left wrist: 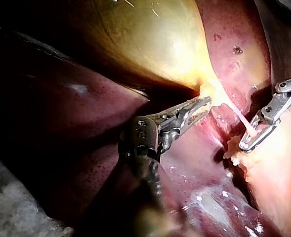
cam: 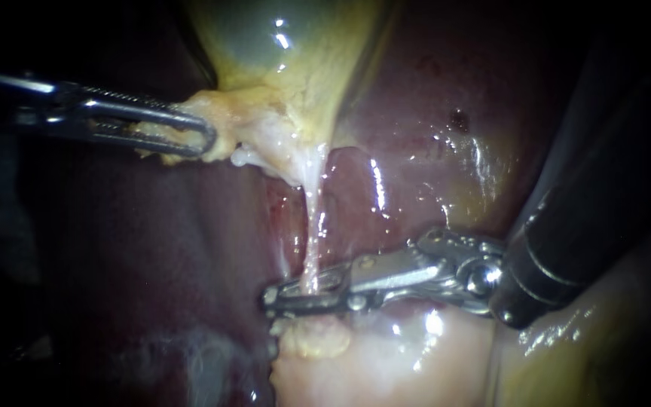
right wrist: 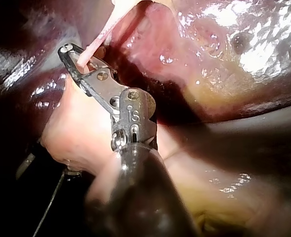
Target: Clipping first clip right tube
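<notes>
A thin pale tube (cam: 313, 226) runs down from the gallbladder (cam: 280, 45) across the dark red liver (cam: 431, 151). My right instrument (cam: 271, 300) comes in from the right, and its slim jaws are shut on the tube's lower end. The same grip shows in the right wrist view, where the tube (right wrist: 103, 32) enters the jaws of the right instrument (right wrist: 68, 54). My left instrument (cam: 201, 139) is shut on the yellowish tissue (cam: 242, 124) at the gallbladder's neck and holds it out to the left. In the left wrist view the left instrument (left wrist: 202, 106) lies across from the right instrument (left wrist: 246, 144).
A small yellowish lump (cam: 314, 339) and pale fatty tissue (cam: 386, 354) lie just under the right jaws. The right instrument's dark shaft (cam: 566, 249) fills the right side. A dark spot (cam: 459, 119) marks the liver surface above it.
</notes>
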You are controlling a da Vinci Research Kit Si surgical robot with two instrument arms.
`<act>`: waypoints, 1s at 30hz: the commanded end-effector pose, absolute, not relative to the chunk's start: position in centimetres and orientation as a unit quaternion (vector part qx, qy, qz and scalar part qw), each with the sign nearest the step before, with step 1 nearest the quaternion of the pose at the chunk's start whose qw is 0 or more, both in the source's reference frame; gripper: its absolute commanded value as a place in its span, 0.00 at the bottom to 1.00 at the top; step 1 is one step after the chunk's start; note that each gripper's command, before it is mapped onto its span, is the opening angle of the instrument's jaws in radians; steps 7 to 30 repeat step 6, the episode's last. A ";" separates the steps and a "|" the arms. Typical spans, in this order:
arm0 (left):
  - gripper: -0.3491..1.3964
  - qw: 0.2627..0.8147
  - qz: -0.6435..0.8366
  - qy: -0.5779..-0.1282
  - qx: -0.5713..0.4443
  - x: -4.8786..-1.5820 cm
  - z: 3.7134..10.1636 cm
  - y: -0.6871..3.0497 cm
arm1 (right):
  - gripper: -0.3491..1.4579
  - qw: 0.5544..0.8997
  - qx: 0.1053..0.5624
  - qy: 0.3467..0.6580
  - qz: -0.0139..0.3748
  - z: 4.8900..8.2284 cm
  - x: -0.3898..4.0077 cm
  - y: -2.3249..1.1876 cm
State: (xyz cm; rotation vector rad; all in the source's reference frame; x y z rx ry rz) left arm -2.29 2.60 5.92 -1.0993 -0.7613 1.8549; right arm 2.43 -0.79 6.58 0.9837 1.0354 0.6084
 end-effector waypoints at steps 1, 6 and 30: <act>0.00 0.414 0.738 -0.303 -0.438 -2.29 5.92 2.60 | 0.00 0.714 0.443 0.467 0.275 6.59 2.43 -0.80; 0.00 0.414 0.738 -0.303 -0.438 -2.29 5.93 2.60 | 0.00 0.713 0.445 0.466 0.277 6.59 2.43 -0.80; 0.00 0.414 0.738 -0.303 -0.438 -2.29 5.93 2.60 | 0.00 0.713 0.445 0.466 0.277 6.59 2.43 -0.80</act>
